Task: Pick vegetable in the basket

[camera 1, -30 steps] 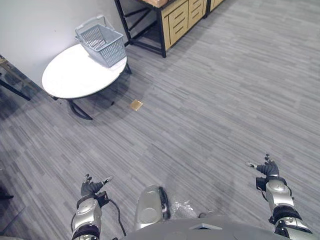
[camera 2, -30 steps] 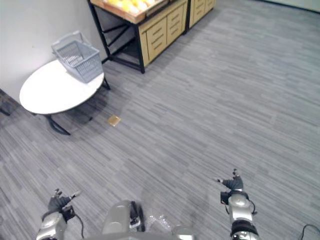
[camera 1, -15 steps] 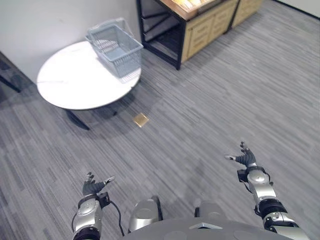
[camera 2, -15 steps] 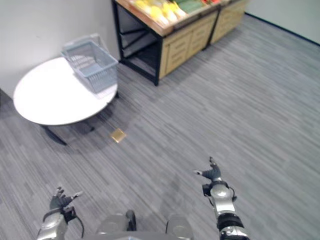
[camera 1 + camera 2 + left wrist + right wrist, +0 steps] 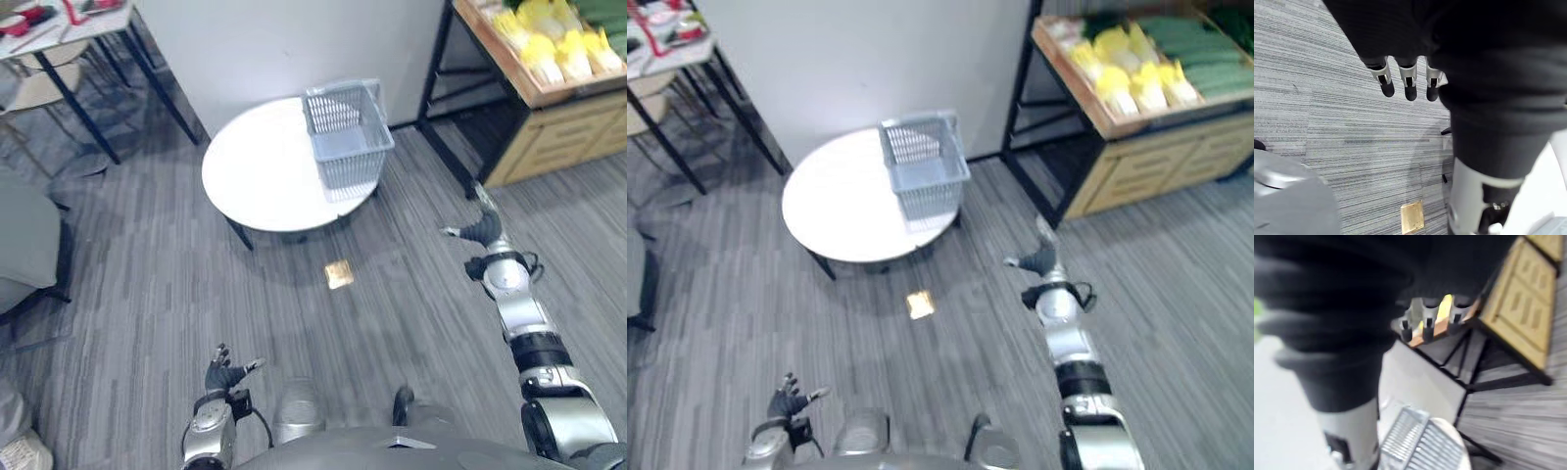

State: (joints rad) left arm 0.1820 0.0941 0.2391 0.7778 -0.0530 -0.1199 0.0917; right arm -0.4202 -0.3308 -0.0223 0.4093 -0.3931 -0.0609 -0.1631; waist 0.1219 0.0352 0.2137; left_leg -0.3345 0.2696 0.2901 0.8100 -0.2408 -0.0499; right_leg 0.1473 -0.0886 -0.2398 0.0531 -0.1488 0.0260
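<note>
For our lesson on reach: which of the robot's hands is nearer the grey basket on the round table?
Right. The right hand is raised, apart from the basket on its right side; the left hand is low, well short of the table.

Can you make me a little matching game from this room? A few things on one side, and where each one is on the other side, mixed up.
Things:
1. grey basket
2. yellow produce
3. small brass square
4. left hand

Places:
a. flat on the floor, in front of the table
b. low down near the robot, open and empty
c. on the white round table, near its edge
d. on top of the wooden stand

Pairs: 1-c, 2-d, 3-a, 4-b
</note>
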